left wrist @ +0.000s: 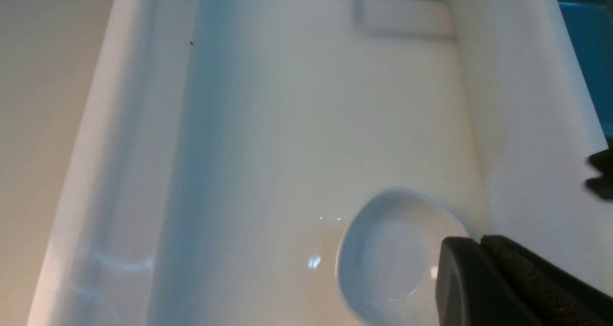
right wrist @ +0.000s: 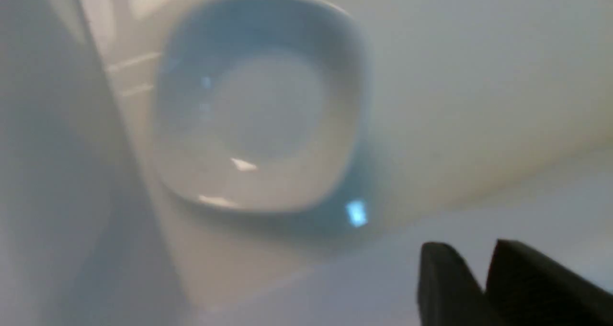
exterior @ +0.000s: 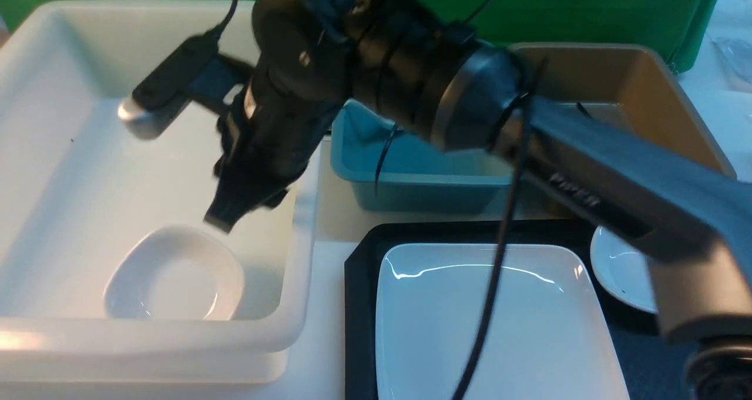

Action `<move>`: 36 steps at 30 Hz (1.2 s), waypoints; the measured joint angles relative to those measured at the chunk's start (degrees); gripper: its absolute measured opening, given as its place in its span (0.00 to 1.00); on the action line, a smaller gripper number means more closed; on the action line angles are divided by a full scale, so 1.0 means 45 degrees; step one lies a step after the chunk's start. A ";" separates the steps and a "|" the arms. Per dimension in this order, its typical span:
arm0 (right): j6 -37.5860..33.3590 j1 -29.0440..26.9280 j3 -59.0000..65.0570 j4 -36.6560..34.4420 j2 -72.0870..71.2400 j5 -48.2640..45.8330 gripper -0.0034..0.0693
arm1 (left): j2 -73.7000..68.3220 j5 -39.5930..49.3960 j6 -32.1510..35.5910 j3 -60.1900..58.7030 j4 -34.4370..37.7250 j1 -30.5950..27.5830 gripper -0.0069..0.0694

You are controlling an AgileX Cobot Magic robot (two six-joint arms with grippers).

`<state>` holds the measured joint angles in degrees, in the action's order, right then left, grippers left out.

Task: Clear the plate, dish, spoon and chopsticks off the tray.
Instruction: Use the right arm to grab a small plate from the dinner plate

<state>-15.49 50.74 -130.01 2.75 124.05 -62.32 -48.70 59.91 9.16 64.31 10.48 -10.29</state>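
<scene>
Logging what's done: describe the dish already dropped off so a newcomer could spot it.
Find the big white tub on the robot's left. Near its front right corner lies a small white dish, below the right gripper. Unlike the large plate, it is off the black tray.

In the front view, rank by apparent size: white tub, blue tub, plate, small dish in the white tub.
1. white tub
2. plate, partly cut off by the frame
3. blue tub, partly hidden by the arm, so unsure against the plate
4. small dish
</scene>
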 joint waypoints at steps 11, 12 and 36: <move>0.0946 -0.3324 0.2724 0.1704 -0.4609 -0.1006 0.08 | 0.0000 0.0000 0.0000 0.0000 0.0000 0.0000 0.11; 0.0961 -0.3563 0.3196 0.1702 -0.4905 -0.1006 0.08 | 0.0000 0.0000 0.0000 0.0000 0.0000 0.0000 0.11; 0.0625 -0.8195 1.6051 0.0745 -0.6520 0.4937 0.77 | -0.0037 -0.0011 0.0087 0.0000 0.0255 0.0000 0.11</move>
<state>-12.67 13.86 -57.78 6.10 94.71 -40.10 -48.86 59.86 9.55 64.31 11.63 -10.29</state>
